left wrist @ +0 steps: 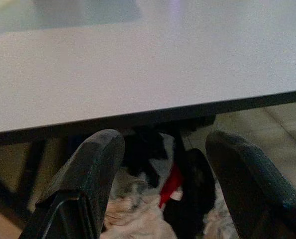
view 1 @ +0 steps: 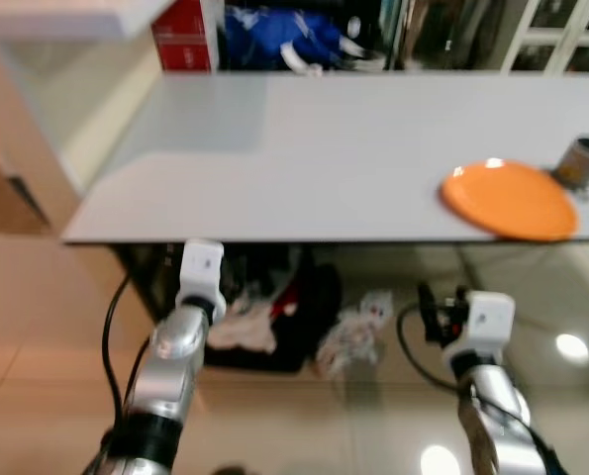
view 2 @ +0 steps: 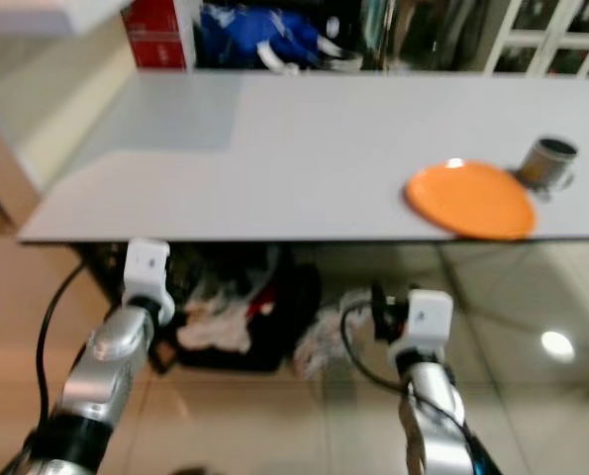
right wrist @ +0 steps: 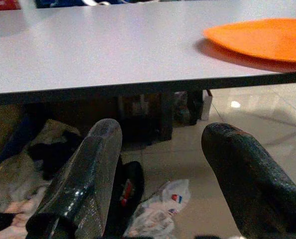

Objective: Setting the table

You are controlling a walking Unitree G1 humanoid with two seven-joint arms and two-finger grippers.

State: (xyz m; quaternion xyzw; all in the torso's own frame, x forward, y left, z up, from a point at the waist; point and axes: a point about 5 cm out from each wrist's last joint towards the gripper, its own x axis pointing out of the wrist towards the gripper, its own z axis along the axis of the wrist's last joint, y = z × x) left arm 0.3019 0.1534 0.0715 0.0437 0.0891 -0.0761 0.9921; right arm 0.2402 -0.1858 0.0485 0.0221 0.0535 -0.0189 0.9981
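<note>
Right now both my arms are held low, short of the table's near edge, nothing in either. Nearest to me: my left gripper [left wrist: 160, 184] w/ its two black fingers spread wide apart, empty, pointing under the tabletop; my right gripper [right wrist: 160, 179] likewise spread and empty, its matte, slightly scuffed fingers [right wrist: 85, 184] aimed at the gap below the table edge. Floor [view 1: 37, 297] is glossy beige tile, w/ bright round light reflections on the right. Under the table sits a messy heap: a dark bag or bin [view 1: 304, 317] w/ crumpled pale cloth and something red in it, and just beside it a crinkled white plastic bag [view 1: 358, 327] w/ printed marks. Above that, the table [view 1: 304, 158]: flat, smooth, pale grey top w/ a thin dark edge, wide and mostly bare. The orange plate [view 1: 510, 198], round, shallow, shiny, lies flat near the table's front edge on my right side. Just behind it to the right stands a small metallic cup [view 1: 583, 163], cylindrical, close to or touching the plate's rim, can't tell which. Far side: a red box [view 1: 183, 35] and blue fabric [view 1: 274, 35] past the table's back edge, a white-framed window or door [view 1: 561, 35] at far right; all blurred.
</note>
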